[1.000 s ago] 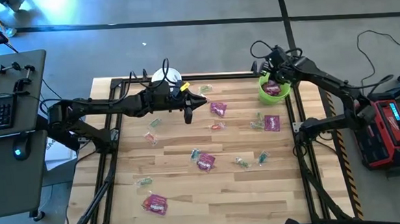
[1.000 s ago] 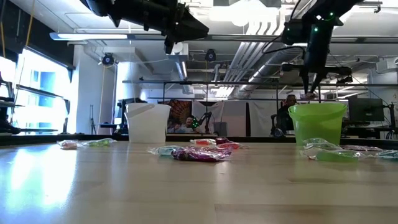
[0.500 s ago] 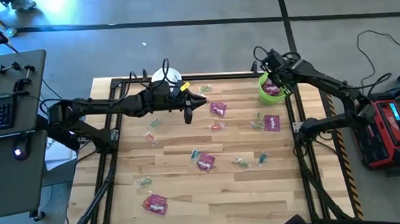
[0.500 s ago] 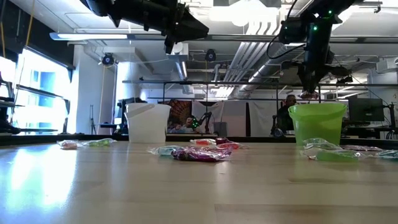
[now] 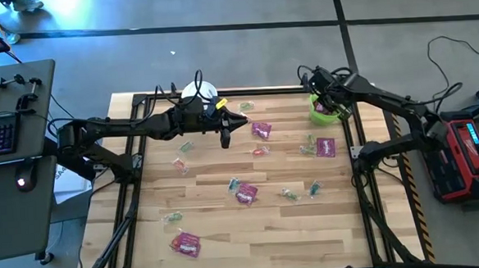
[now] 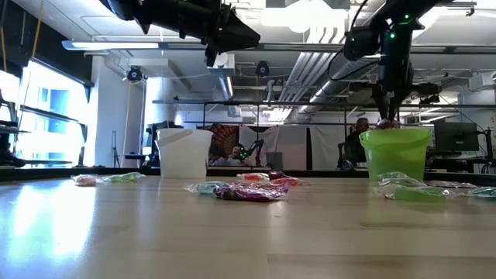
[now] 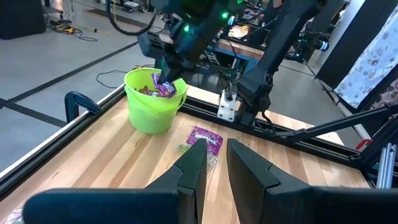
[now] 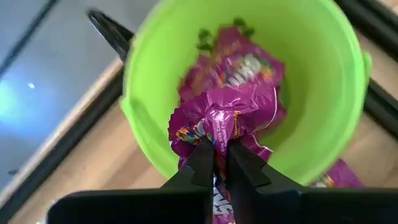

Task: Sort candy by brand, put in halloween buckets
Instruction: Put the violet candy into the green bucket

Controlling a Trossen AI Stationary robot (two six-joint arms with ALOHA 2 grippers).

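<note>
My right gripper (image 8: pixel 219 149) hangs over the lime green bucket (image 5: pixel 317 113), shut on a magenta candy packet (image 8: pixel 230 115). More magenta packets lie inside that bucket (image 8: pixel 239 62). My left gripper (image 7: pixel 216 155) hovers above the table's middle far part (image 5: pixel 226 133), fingers a narrow gap apart with nothing between them. The white bucket (image 5: pixel 198 93) stands at the far edge behind the left arm. Magenta packets (image 5: pixel 261 131) (image 5: pixel 326 147) (image 5: pixel 246 194) and small clear-wrapped pieces (image 5: pixel 179 164) lie flat on the wood. My right gripper pinches a crumpled, bunched part of the magenta packet (image 8: pixel 217 127) between its two fingers. The fingers come steeply from above. The packet (image 6: pixel 385 122) hangs below them at the mouth of the green bucket, lifted clear of the table.
A black metal frame (image 5: pixel 355 152) runs around the tabletop. Loose candy is scattered over the middle and the near left (image 5: pixel 185 244). Bare wood lies along the near edge (image 5: pixel 294 238). People and equipment show in the room beyond the table.
My right gripper has rolled about its wrist and sunk a little over the green bucket, keeping its hold on the magenta packet. The left arm has kept still.
</note>
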